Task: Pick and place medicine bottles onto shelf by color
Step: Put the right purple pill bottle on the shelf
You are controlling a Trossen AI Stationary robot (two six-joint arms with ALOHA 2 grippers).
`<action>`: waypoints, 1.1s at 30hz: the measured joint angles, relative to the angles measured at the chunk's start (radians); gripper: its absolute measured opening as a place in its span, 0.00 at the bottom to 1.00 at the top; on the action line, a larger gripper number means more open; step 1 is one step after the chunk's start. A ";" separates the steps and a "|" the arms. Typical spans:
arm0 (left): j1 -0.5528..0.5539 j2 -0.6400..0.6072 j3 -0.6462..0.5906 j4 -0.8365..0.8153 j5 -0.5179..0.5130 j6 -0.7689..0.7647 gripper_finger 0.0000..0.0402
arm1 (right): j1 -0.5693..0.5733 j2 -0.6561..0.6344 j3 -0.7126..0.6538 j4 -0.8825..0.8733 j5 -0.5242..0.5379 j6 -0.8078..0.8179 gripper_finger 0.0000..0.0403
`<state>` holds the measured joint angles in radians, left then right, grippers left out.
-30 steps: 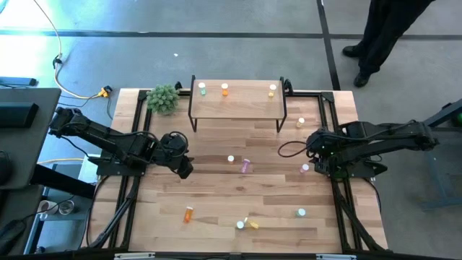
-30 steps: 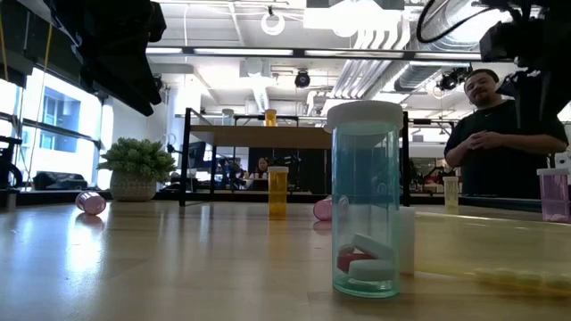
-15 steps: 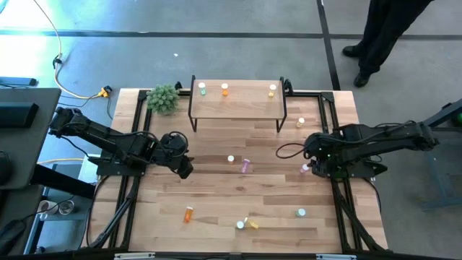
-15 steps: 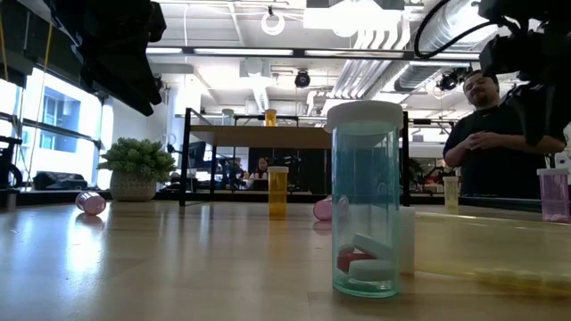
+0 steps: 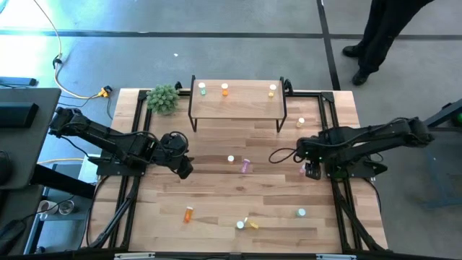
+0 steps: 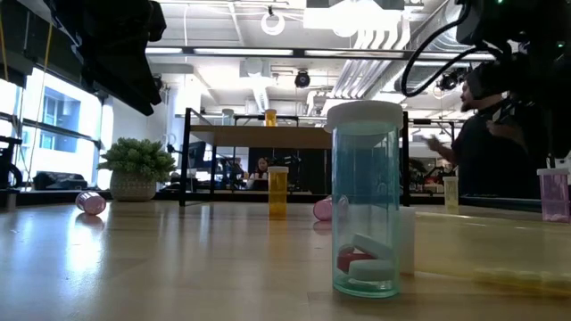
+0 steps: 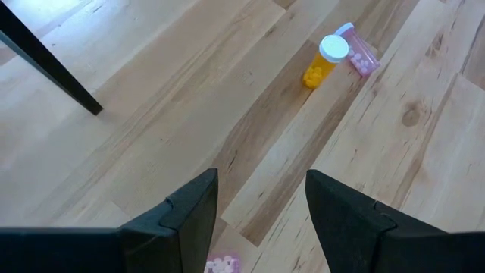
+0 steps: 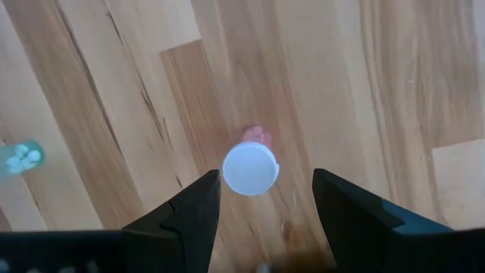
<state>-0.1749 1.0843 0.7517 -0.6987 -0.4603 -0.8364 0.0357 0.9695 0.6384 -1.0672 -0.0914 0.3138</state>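
My right gripper (image 8: 267, 180) is open and points down over an upright pink bottle (image 8: 251, 168). Its white cap shows between the two fingers, which do not touch it. In the high view this bottle (image 5: 304, 167) stands right of the table's middle, beside my right gripper (image 5: 312, 171). My left gripper (image 7: 261, 182) is open and empty at the table's left (image 5: 182, 163). It faces an upright orange bottle (image 7: 322, 61) and a lying pink bottle (image 7: 358, 54). The shelf (image 5: 237, 101) at the far edge carries a green (image 5: 203, 89), an orange (image 5: 224, 89) and a yellow bottle (image 5: 271, 90).
A yellow bottle (image 5: 300, 123) stands by the shelf's right legs. Near the front edge are a lying orange bottle (image 5: 188, 214), a green and a yellow one together (image 5: 245, 224), and a green one (image 5: 301, 213). A plant (image 5: 163, 98) stands left of the shelf. A person stands beyond the table (image 5: 382, 36).
My right gripper has moved toward the table's near edge and a little left, coming over the upright pink bottle. No bottle has moved.
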 joint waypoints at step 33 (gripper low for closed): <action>0.000 0.000 0.000 0.000 -0.023 0.002 0.47 | 0.124 0.125 0.000 0.057 0.084 0.097 0.48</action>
<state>-0.1753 1.0843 0.7517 -0.6991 -0.4835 -0.8345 0.1593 1.0950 0.6388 -1.0103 -0.0074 0.4110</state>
